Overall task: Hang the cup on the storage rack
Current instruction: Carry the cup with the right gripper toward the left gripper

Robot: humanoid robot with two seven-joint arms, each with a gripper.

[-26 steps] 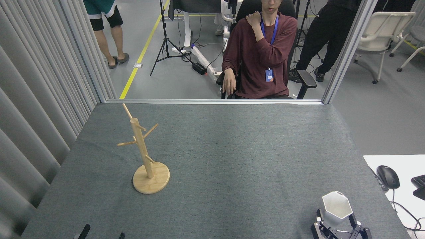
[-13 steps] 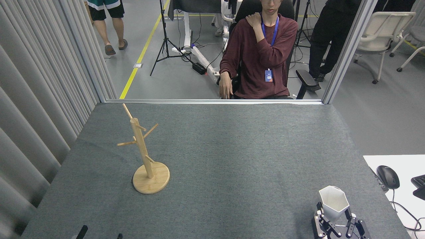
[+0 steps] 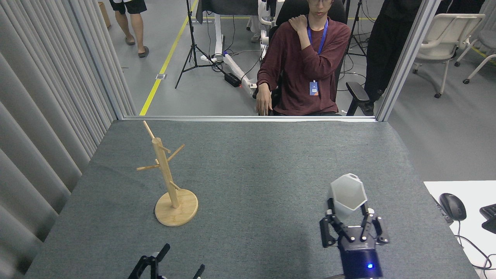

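Observation:
The white faceted cup (image 3: 347,195) is lifted above the grey table, mouth tilted toward me, held at its lower body by my right gripper (image 3: 347,212), which is shut on it at the lower right. The bamboo storage rack (image 3: 167,177) stands upright at the left of the table on its round disc base (image 3: 176,209), with thin pegs angling out from the pole; nothing hangs on it. My left gripper (image 3: 182,259) rises from the bottom edge, below the rack's base, its dark fingers spread apart and holding nothing.
A person in a maroon top (image 3: 306,62) sits just beyond the table's far edge (image 3: 248,119). Grey curtains (image 3: 42,108) line the left side. A white desk with a black mouse (image 3: 452,206) adjoins the table at the right.
My right gripper has risen and moved left and forward with the cup. My left gripper has moved mostly right. The rack has not moved.

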